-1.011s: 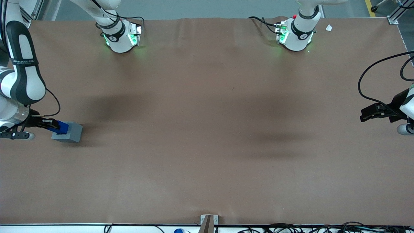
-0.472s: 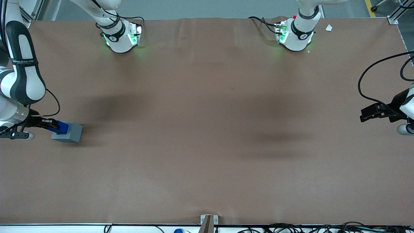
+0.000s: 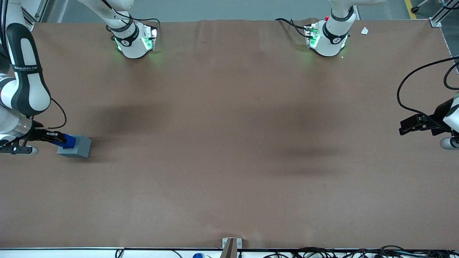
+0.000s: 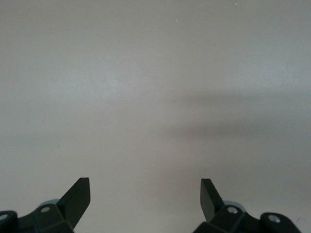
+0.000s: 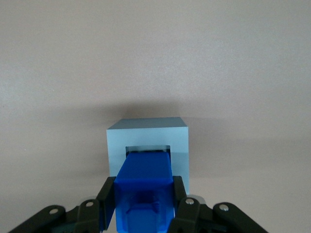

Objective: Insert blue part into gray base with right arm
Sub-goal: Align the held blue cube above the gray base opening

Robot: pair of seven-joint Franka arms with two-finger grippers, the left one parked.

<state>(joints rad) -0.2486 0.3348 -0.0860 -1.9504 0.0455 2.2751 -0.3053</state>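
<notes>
The gray base [image 3: 76, 147] stands on the brown table at the working arm's end. The blue part [image 3: 67, 141] sits over the base's top, its lower end entering the square recess [image 5: 148, 149]. My right arm's gripper [image 3: 60, 140] is shut on the blue part [image 5: 145, 187], one black finger [image 5: 108, 194] on each side of it. In the right wrist view the gray base [image 5: 148, 138] shows directly under the blue part. How deep the blue part sits in the recess is hidden.
The brown table mat [image 3: 229, 143] stretches wide toward the parked arm's end. Two white arm bases [image 3: 134, 41] with green lights stand at the table edge farthest from the front camera. Cables [image 3: 322, 252] run along the nearest edge.
The blue part has not moved in the gray base, with the gripper still holding it. The base has not moved.
</notes>
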